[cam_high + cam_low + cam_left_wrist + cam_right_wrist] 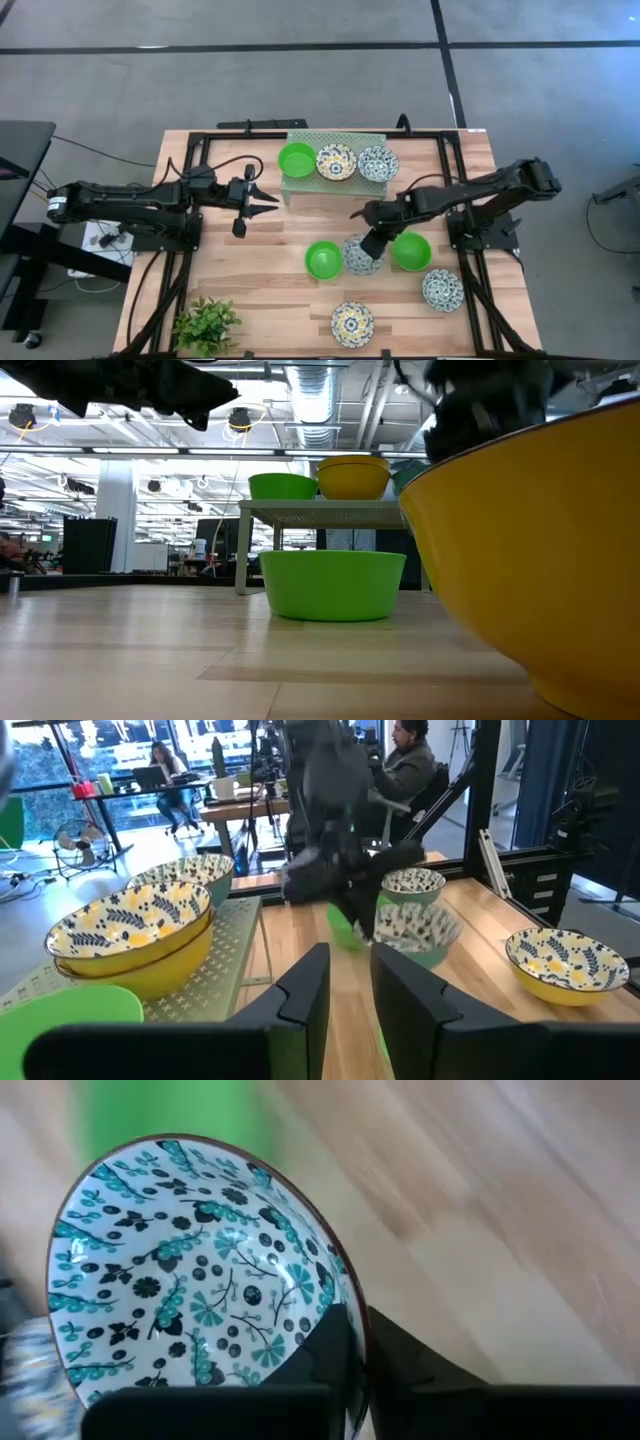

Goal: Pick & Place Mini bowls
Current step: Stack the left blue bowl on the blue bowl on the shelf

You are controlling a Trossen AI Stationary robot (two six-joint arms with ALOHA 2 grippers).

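Note:
On the pale green rack (300,188) at the far edge stand a green bowl (297,159), a yellow-blue floral bowl (336,161) and a blue floral bowl (378,163). On the table rest two green bowls (323,259) (411,251), a blue floral bowl (442,289) and a yellow-blue one (352,323). My right gripper (372,247) is shut on another blue floral bowl (360,258) between the two green bowls. My left gripper (268,200) hovers open, left of the rack, touching nothing. My right gripper holds the blue floral bowl by its rim (352,1342), one finger (330,1350) inside the bowl and one outside. The fingers come slanting down from the table's far right. The bowl sits tilted in the hold; in the low view it is hidden behind the yellow-blue bowl on the table.
A small leafy plant (205,325) stands at the near left corner. Black frame rails run along the table's left, right and far edges. Bare wood lies between the left gripper and the plant. People sit at desks in the room beyond.

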